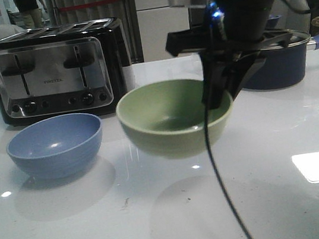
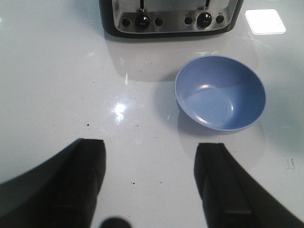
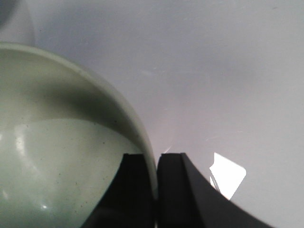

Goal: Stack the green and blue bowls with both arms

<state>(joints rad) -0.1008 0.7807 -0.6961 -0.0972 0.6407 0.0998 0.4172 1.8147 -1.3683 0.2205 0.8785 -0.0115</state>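
The green bowl (image 1: 171, 117) hangs above the white table, right of the blue bowl (image 1: 55, 145). My right gripper (image 1: 221, 92) is shut on the green bowl's right rim, one finger inside and one outside; in the right wrist view the rim (image 3: 142, 137) runs between the fingers (image 3: 154, 190). The blue bowl rests upright and empty on the table in front of the toaster. It also shows in the left wrist view (image 2: 219, 92), ahead of and to one side of my left gripper (image 2: 149, 183). That gripper is open and empty above bare table. The left arm is out of the front view.
A black and chrome toaster (image 1: 59, 71) stands behind the blue bowl and shows in the left wrist view (image 2: 168, 16). A dark navy saucepan with a glass lid (image 1: 276, 57) stands at the back right, behind the right arm. A black cable (image 1: 224, 188) hangs from the right arm.
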